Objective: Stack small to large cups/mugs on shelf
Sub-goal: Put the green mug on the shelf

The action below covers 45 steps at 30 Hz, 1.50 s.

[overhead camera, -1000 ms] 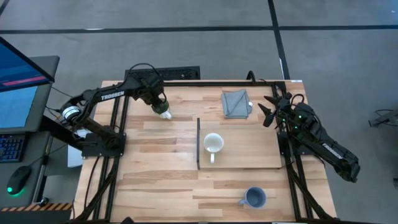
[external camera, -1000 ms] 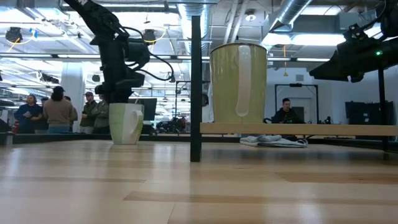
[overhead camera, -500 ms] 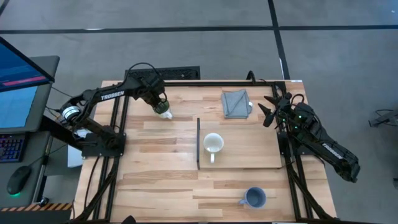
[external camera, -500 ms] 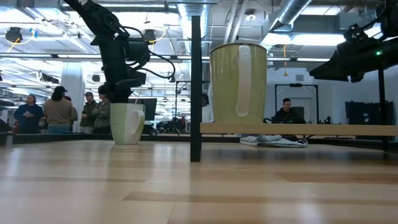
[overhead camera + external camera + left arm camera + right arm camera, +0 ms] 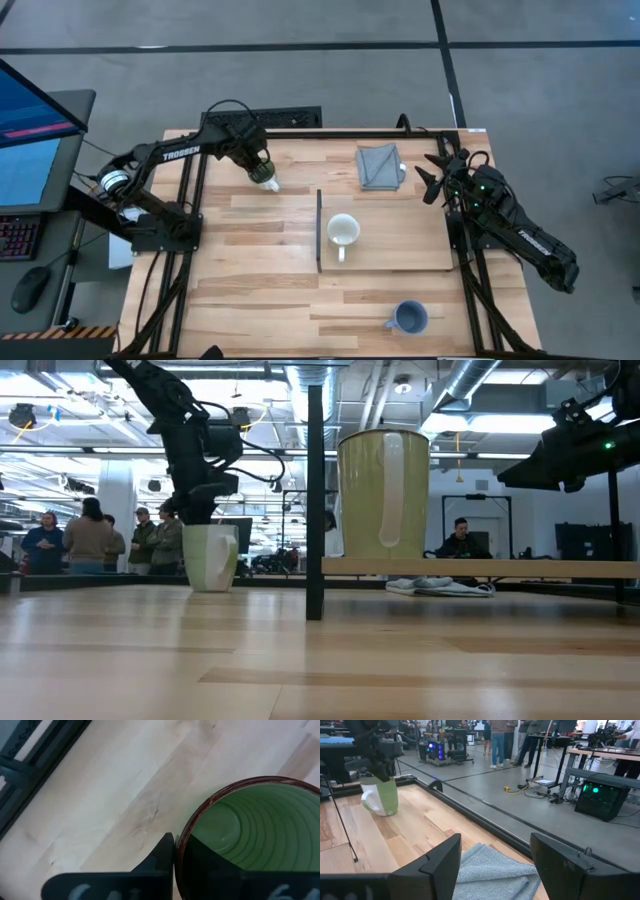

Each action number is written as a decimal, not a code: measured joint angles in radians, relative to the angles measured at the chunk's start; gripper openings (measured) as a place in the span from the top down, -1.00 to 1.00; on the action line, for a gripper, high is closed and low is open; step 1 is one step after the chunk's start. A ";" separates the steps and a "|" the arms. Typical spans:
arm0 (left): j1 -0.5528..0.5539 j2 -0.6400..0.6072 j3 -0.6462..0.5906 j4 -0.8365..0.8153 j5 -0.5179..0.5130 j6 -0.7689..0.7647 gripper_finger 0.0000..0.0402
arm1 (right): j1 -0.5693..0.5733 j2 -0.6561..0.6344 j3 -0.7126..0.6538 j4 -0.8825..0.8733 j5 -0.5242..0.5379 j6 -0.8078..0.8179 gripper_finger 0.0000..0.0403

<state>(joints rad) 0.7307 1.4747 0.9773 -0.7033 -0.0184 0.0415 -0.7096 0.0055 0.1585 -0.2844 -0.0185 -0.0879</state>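
The white mug with green inside point(image 5: 266, 181) stands on the tabletop at the far left, with my left gripper point(image 5: 260, 172) above it and shut on its rim. In the low view this mug point(image 5: 210, 558) leans slightly. The cream-white mug point(image 5: 343, 231) stands upright on the shelf point(image 5: 400, 250), near the shelf's dark strip. The blue-grey mug point(image 5: 408, 318) sits on the tabletop near the front edge. My right gripper point(image 5: 432, 176) hovers open at the far right, beside the folded grey cloth point(image 5: 378, 166). My left gripper has the green-inside mug by its rim wall point(image 5: 181, 851), one finger point(image 5: 162, 857) outside and the other inside the mug. The fingers come from above, slanting down. The mug's base is on the table and it leans a little.
The shelf's dark upright strip point(image 5: 319, 230) stands between the left mug and the cream-white mug. Black frame rails point(image 5: 190, 200) run along the table's left and right sides. People stand in the room beyond the far edge.
My left gripper has turned a little at the wrist and closed on the green-inside mug's rim. The mug has slid slightly toward the table's right and now leans. My right arm has kept still.
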 joint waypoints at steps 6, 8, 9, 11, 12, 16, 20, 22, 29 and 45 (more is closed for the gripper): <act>-0.008 0.000 0.079 -0.021 0.007 0.001 0.98 | 0.000 0.000 0.000 0.000 0.000 0.000 -0.30; -0.015 0.000 0.114 -0.038 0.007 0.001 0.98 | 0.000 0.000 0.000 0.000 0.000 0.000 -0.30; -0.018 0.000 0.133 -0.047 0.007 0.003 0.98 | 0.000 0.000 0.000 0.000 0.000 0.000 -0.30; -0.027 0.000 0.163 -0.059 0.008 0.008 0.98 | 0.000 0.000 0.000 0.000 0.000 0.000 -0.30; -0.031 0.000 0.178 -0.064 0.011 0.008 0.98 | 0.000 0.000 0.000 0.000 0.000 0.000 -0.30; -0.044 0.000 0.232 -0.071 0.015 0.007 0.99 | 0.000 0.000 0.000 0.000 0.000 0.000 -0.30; -0.062 0.000 0.281 -0.072 0.012 0.007 0.99 | 0.000 0.000 0.000 0.000 0.000 0.001 -0.30; -0.072 0.000 0.305 -0.073 0.014 0.015 0.99 | 0.000 0.000 0.000 0.000 0.000 0.001 -0.30; -0.103 0.000 0.367 -0.067 0.014 0.008 0.99 | 0.000 0.000 0.000 0.000 0.000 0.001 -0.30; -0.112 0.123 0.481 -0.059 0.082 0.002 0.99 | 0.000 0.000 0.000 0.000 0.000 0.024 -0.30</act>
<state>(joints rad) 0.6187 1.5976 1.4584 -0.7622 0.0637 0.0433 -0.7094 0.0055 0.1585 -0.2848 -0.0185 -0.0643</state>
